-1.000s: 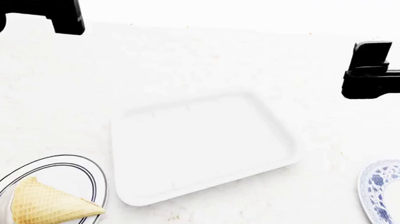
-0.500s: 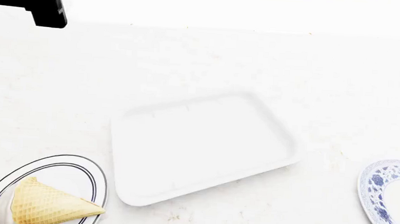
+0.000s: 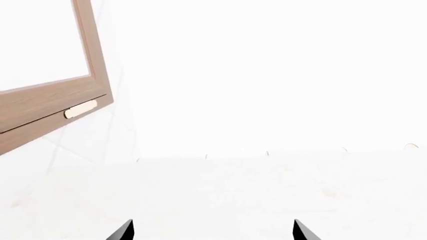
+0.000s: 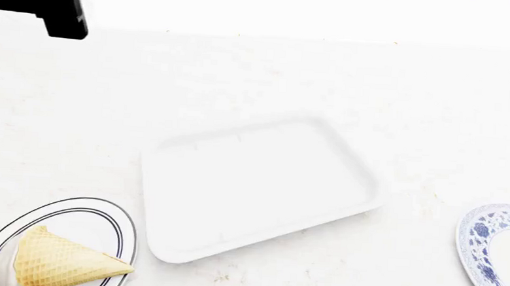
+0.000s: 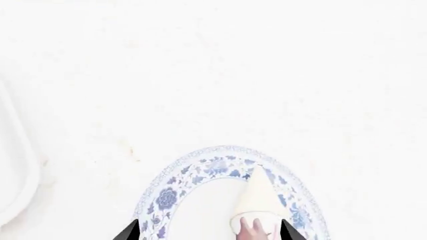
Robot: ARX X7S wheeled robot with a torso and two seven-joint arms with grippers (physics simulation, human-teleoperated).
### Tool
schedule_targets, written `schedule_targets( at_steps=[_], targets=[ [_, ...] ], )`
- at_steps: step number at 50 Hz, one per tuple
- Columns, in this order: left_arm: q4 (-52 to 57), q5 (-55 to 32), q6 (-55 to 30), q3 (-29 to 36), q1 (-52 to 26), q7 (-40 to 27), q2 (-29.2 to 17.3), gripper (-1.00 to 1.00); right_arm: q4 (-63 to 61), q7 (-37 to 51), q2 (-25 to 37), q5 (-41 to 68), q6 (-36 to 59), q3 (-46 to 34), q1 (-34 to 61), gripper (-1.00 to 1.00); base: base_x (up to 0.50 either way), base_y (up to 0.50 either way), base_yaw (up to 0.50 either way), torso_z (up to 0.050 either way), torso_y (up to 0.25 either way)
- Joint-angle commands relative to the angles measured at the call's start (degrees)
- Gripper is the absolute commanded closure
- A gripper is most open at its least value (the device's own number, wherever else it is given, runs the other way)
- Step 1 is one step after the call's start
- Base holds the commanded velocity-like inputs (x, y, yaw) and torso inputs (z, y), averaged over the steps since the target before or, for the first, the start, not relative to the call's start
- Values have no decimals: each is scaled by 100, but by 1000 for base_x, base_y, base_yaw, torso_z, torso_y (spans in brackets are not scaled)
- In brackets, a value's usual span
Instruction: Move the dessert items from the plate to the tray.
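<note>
A tan waffle cone (image 4: 65,261) with white ice cream (image 4: 4,266) lies on a blue-rimmed plate (image 4: 115,221) at the front left. The white tray (image 4: 262,189) lies mid-table with nothing in it; its rim also shows in the right wrist view (image 5: 17,165). A small pale cone with pink ice cream sits on a blue floral plate (image 5: 200,170), which also shows at the right edge of the head view (image 4: 477,240). My right gripper (image 5: 208,232) is open above that plate, with the cone between its fingertips (image 5: 288,231). My left gripper (image 3: 213,232) is open and empty over bare counter.
The left arm's black body (image 4: 40,0) is at the far left of the table. A wood-framed panel (image 3: 53,107) hangs on the wall beyond the counter. The white marble counter (image 4: 267,85) stretches behind the tray.
The right arm has left the head view to the right and now hovers over the floral plate. The left arm drew back toward the far left corner, then barely moved.
</note>
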Motion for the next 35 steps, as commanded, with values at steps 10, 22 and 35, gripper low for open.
schedule_targets(
  at_steps=[10, 22, 35],
  targets=[
    [53, -22, 95, 91, 28, 2, -60, -100, 748, -922, 140, -1370, 481, -174, 354, -100, 0, 0, 0, 0, 0],
    [213, -193, 218, 91, 74, -120, -194, -100, 931, -1668, 115, -2203, 366, -280, 307, -100, 0, 0, 0, 0, 0],
    [271, -190, 287, 152, 116, -133, -223, -100, 1193, -2327, -24, -2974, 349, -416, 255, -100, 0, 0, 0, 0, 0]
  ],
)
